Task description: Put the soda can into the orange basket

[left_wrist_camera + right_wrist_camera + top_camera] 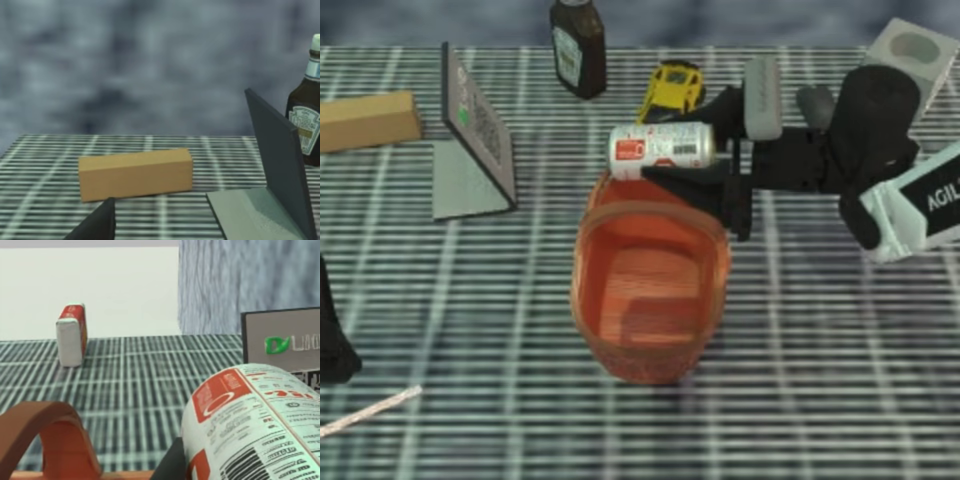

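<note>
The soda can [660,147] lies on its side in the air, silver-white with red markings, just above the far rim of the orange basket [582,262]. My right gripper [705,147] comes in from the right and is shut on the can's right-hand part. In the right wrist view the soda can [250,420] fills the near side, one dark finger [172,465] presses against it, and the basket's arched handle [45,432] sits below. The basket's inside shows nothing in it. My left arm [330,340] is parked at the table's left edge, one fingertip [100,225] showing.
A dark brown bottle [578,45] and a yellow toy car [672,88] stand behind the can. A grey sign on a stand [475,130] and a cardboard box [365,120] are at the back left. A white box [917,48] sits at the back right.
</note>
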You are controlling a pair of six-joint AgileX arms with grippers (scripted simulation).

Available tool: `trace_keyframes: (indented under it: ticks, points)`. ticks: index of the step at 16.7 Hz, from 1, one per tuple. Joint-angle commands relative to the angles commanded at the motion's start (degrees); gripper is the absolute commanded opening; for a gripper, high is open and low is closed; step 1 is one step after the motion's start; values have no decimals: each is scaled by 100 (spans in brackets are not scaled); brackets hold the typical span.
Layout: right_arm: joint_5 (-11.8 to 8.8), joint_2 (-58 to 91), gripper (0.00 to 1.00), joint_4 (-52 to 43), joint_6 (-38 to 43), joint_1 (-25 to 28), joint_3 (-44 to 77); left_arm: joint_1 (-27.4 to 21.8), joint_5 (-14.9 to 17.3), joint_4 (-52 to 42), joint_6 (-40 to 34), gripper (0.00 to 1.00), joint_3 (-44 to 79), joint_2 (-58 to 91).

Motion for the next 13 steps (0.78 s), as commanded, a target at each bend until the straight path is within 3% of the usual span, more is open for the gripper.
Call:
trace_keyframes:
  ticks: [6,13]
  points:
    - [0,0,98,0,0,0,0,0,0,0,0,100,0,0]
    - [0,0,100,0,0,0,0,0,0,0,0,100,0,0]
